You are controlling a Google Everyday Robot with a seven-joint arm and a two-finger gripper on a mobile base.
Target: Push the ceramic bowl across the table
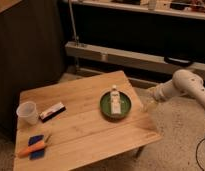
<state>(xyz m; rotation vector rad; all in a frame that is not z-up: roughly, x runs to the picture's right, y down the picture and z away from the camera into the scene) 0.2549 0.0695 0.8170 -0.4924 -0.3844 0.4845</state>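
The ceramic bowl (107, 108) sits on the tabletop (86, 127) close to the edge that faces the arm (186, 84), roughly midway along that edge. The pincer (149, 103) hangs just off that same edge, beside the bowl but apart from it. It is open wide.

Hazards from this position:
- The bowl's raised rim is low and rounded. A contact set too high could ride over it and tip the dish rather than slide it.
- A pale bottle-like object (115, 99) lies in the bowl. A sudden shove would likely roll or throw it out.
- Glazed ceramic on plank-grain wood should slide freely, so an off-centre push may spin the bowl off line.
- A long stroke heads towards the translucent cup (27, 112) and the flat dark-and-white bar (52, 111) near the opposite edge. The light cup would topple easily.

An orange-handled tool (31, 149) rests on a blue pad (37, 141) at the near corner, clear of the likely path.
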